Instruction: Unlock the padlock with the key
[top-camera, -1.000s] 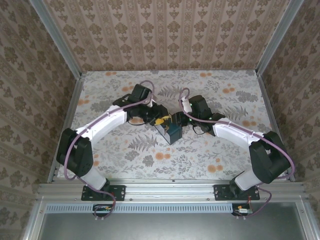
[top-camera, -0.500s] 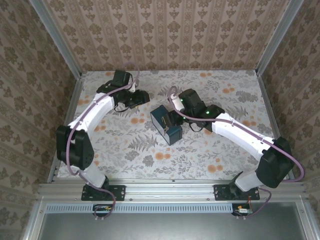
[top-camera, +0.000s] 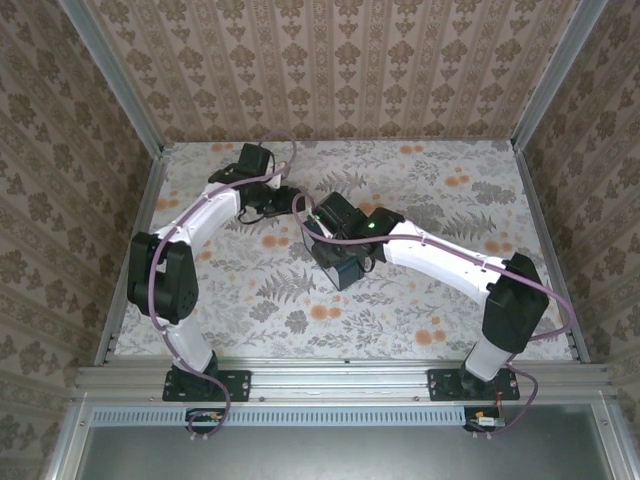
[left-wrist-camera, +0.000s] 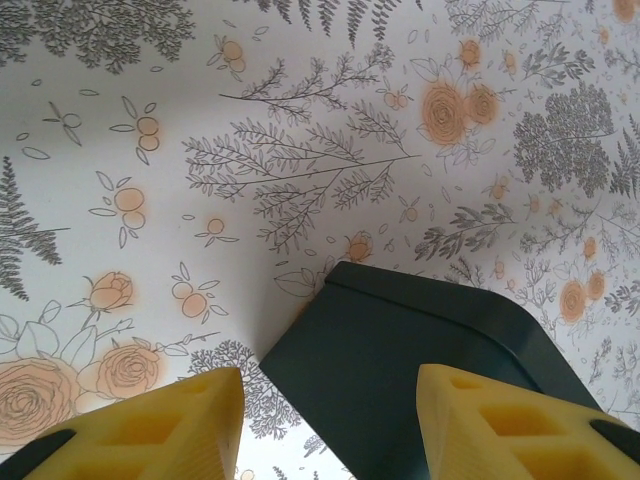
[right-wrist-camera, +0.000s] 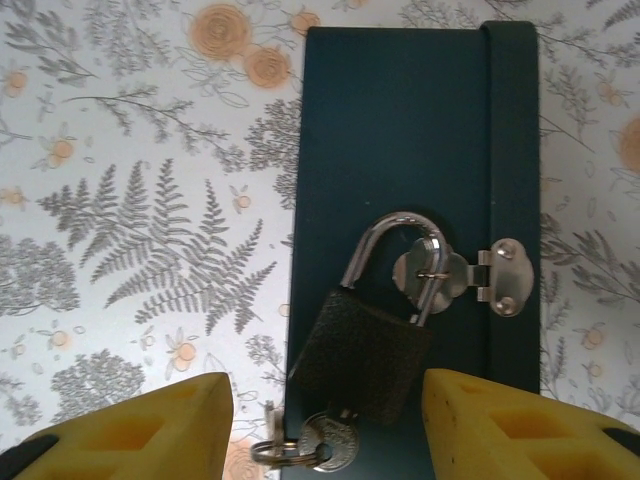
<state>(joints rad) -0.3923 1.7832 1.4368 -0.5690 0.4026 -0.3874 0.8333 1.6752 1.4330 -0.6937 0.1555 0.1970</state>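
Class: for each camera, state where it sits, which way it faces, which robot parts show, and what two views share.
Top external: above, behind the robot, looking down at the table; left arm and right arm show.
Left wrist: looks down past the left gripper at the blue box corner.
Right wrist: looks down past the right gripper at the padlock and key.
Shared: blue box.

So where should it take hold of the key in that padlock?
Probably the key's round head, the only part poking out of the padlock's body. Come from the end opposite the shackle, in line with the key, so the jaws can close across the head and twist it.
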